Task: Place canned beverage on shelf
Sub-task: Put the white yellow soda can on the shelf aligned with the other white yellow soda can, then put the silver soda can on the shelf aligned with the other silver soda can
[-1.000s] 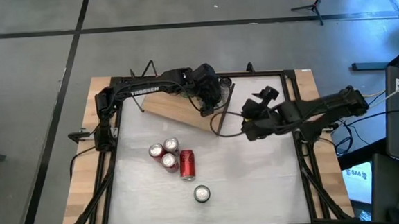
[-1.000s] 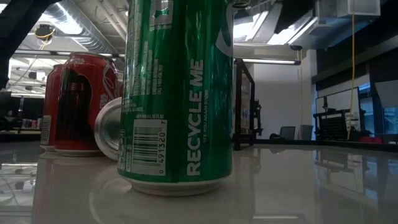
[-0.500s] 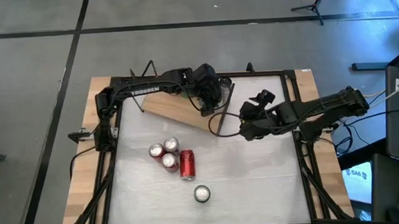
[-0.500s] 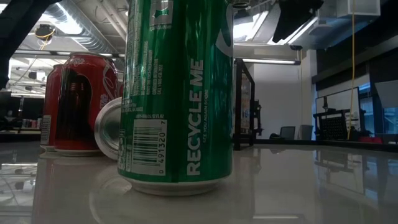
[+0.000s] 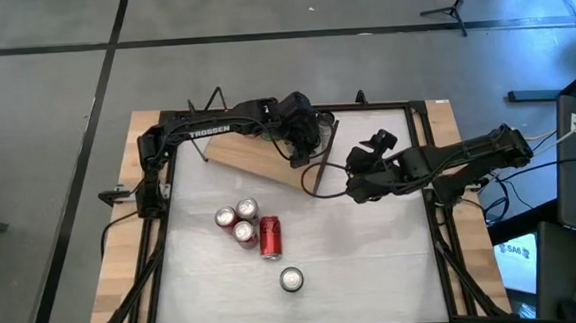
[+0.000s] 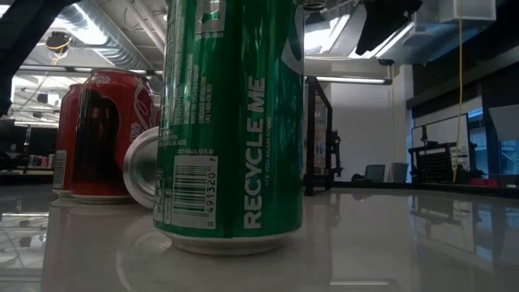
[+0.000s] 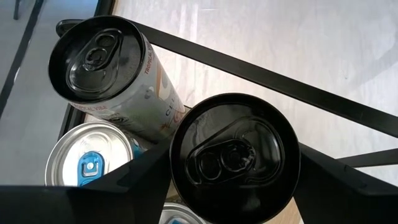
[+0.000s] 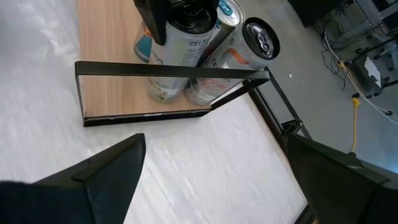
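- My left gripper (image 7: 233,180) sat at the far end of the shelf (image 5: 258,163), its fingers (image 7: 134,180) closed around a black-topped can (image 7: 235,157), gripping it on both sides.
- In the left wrist view, that held can stood close against a second black-lidded can (image 7: 102,56) with a pale printed body, and a silver-topped can with a blue tab (image 7: 87,167) showed just beside them.
- I could see the shelf's black wire frame (image 7: 261,74) crossing behind the held can, with the white tabletop (image 7: 298,37) past it.
- My right gripper (image 5: 354,182) hung over the table just beside the shelf's near end, fingers spread wide and holding nothing.
- Its wrist camera showed what the overhead one hid under the left arm: the cans clustered at the shelf's end (image 8: 186,43), standing on the light-brown board (image 8: 112,56), with the left fingers clamped on the tallest.
- The overhead view alone gave me the remaining stock on the table: three upright cans (image 5: 236,223) touching one another, a red can lying on its side (image 5: 271,237) next to them, and one lone upright can (image 5: 291,278) nearer the front.
- The low camera was filled by that lone can's green side (image 6: 231,122), with the red cans (image 6: 101,134) behind it.
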Controlling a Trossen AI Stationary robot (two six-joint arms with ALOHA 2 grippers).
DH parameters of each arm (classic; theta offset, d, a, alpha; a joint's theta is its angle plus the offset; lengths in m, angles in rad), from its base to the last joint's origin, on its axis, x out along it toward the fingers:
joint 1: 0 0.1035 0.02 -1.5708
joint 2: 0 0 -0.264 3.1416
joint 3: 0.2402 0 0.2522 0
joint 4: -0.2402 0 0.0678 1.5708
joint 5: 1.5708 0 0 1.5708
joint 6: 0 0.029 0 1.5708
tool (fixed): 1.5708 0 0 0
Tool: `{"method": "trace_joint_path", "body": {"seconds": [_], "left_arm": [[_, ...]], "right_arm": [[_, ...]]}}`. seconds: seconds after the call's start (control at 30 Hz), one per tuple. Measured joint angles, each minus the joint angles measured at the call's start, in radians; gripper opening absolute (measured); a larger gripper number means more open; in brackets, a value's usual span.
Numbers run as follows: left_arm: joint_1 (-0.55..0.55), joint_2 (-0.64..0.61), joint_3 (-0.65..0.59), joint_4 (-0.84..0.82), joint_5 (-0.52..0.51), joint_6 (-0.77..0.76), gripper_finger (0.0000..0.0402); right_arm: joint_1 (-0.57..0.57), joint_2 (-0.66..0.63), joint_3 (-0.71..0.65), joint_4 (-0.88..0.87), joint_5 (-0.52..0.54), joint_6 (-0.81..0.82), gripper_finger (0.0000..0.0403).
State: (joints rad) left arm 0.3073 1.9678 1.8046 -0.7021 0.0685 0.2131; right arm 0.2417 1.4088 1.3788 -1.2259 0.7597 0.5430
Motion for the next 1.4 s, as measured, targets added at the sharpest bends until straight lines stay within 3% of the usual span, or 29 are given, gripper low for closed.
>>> {"method": "trace_joint_path", "body": {"seconds": [0.63,1.07,1.4], "left_arm": [[0.0,0.0,0.0,0.001,-0.005,0.028,0.0338],[0.0,-0.002,0.005,-0.008,-0.078,0.025,0.0341],[-0.01,-0.005,0.13,-0.114,-0.078,0.026,0.0341]], "right_arm": [[0.0,0.0,0.0,0.0,-0.001,0.0,0.0381],[0.0,0.0,0.0,0.0,-0.005,0.0,0.0381],[0.0,0.0,0.0,0.002,-0.011,0.001,0.0381]]}}
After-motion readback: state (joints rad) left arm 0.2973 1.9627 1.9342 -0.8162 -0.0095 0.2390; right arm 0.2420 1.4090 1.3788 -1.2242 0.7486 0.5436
